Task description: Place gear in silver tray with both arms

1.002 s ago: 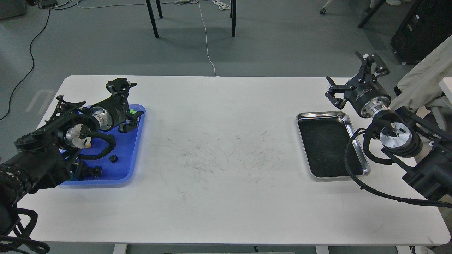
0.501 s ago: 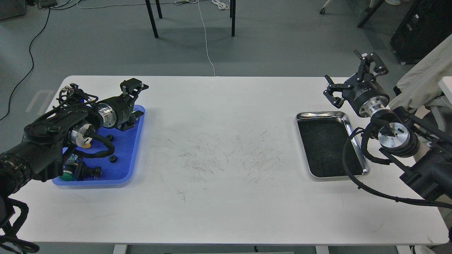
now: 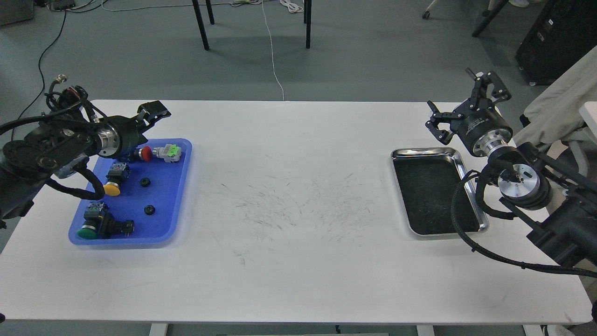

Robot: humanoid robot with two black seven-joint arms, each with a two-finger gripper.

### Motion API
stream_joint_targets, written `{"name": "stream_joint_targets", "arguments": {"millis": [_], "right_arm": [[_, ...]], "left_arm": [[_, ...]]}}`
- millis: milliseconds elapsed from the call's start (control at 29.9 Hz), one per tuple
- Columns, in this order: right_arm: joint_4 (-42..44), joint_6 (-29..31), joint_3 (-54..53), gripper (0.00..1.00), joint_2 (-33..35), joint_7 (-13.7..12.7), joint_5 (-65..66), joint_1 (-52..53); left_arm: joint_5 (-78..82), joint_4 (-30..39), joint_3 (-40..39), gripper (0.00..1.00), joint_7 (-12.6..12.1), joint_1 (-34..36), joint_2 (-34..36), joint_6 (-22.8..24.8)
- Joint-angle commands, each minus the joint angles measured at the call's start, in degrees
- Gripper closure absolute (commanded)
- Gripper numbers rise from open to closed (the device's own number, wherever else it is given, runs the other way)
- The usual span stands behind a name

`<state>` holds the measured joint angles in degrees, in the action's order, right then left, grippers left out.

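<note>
Silver tray [image 3: 471, 186] bare, long axis running away from robot. Right pincer [image 3: 459, 105] splayed wide just beyond its far rim, nearer arm. Left pincer [image 3: 153, 111], grip unreadable, beside blue tray [image 3: 163, 235]; push-button switches and small black nuts there.

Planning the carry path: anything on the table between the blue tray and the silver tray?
Nothing: head view shows only bare, scuffed white table between blue tray and silver tray.

The blue tray [image 3: 179, 205] lies left on the table [image 3: 298, 261], the silver tray [image 3: 468, 164] right.
</note>
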<state>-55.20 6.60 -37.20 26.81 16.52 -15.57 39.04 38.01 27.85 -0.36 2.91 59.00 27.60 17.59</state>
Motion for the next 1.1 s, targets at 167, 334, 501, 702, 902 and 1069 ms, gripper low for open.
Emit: {"name": "stream_joint_targets", "arguments": {"millis": [167, 334, 501, 702, 902, 1069], "right_arm": [[-0.1, 0.1, 0.1, 0.01, -0.1, 0.0, 0.0, 0.0], [-0.1, 0.1, 0.2, 0.01, -0.3, 0.0, 0.0, 0.0], [0.0, 0.1, 0.2, 0.01, -0.4, 0.0, 0.0, 0.0], [-0.1, -0.1, 0.1, 0.01, -1.0, 0.0, 0.0, 0.0], [-0.1, 0.0, 0.0, 0.01, -1.0, 0.0, 0.0, -0.5], [0.0, 0.0, -0.1, 0.01, -1.1, 0.0, 0.0, -1.0]], "left_arm": [[-3.8, 4.4, -3.2, 0.02, -1.0, 0.5, 3.7, -9.2], [-5.9, 11.5, -4.2, 0.03, -0.5, -2.9, 4.9, -21.3], [-5.7, 17.2, -4.2, 0.02, 7.4, -6.2, 6.1, -35.0], [-14.3, 22.9, -12.3, 0.02, 10.1, -9.7, 7.2, -40.3], [-21.0, 25.2, -22.2, 0.02, 9.2, -15.8, 5.7, -45.6], [-20.4, 26.4, -15.3, 0.02, 9.4, -16.7, 6.8, -45.6]]}}
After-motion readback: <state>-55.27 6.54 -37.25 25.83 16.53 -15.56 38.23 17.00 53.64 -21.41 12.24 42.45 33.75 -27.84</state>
